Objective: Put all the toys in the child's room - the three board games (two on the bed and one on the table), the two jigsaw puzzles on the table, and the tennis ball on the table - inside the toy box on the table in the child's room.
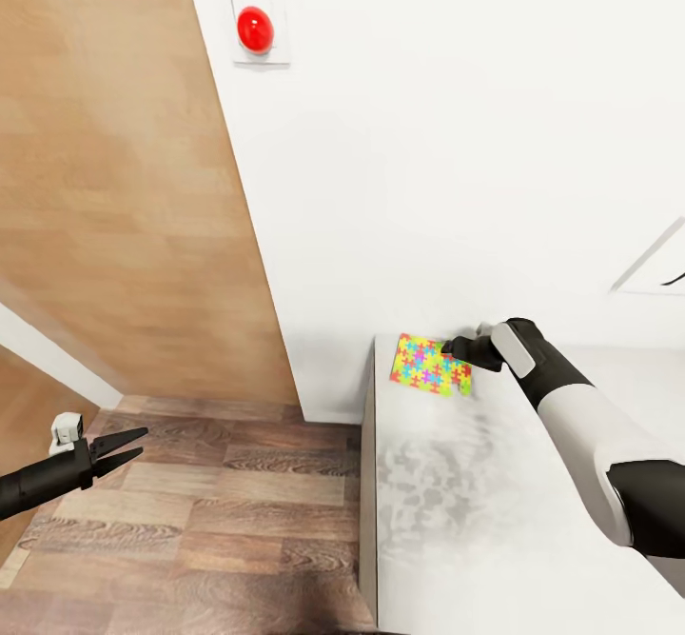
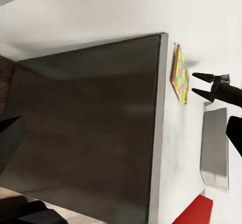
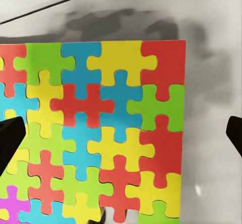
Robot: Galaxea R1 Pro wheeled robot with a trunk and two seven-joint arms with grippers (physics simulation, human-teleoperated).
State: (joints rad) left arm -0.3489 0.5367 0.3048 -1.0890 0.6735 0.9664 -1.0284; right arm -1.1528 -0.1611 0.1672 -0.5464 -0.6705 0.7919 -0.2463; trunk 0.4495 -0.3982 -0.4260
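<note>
Status: early in the task as far as these views go; nothing visible has been stowed.

The thin flat square jigsaw puzzle with yellow, green, red and blue interlocking pieces (image 1: 430, 365) lies flat at the far corner of the pale grey-white table top (image 1: 495, 521), close to the white wall (image 1: 428, 140). The right gripper (image 1: 449, 348) is at the puzzle's far right edge, just above or touching it; can't tell which. In the right wrist view the puzzle (image 3: 96, 133) sits between two dark fingertips (image 3: 10, 143) at either edge of the picture, so the jaws are spread wide and not clamped on it. The left wrist view agrees: right gripper (image 2: 194, 82) with prongs apart, just beside the puzzle (image 2: 180, 72).

The left gripper (image 1: 138, 446) hangs off the table over the wood-plank floor (image 1: 219, 511), jaws spread wide, holding nothing.

Judgement: this is the grasp approach on one puzzle. Left to do: close on it, lift it, carry it to the toy box, then the other toys.
</note>
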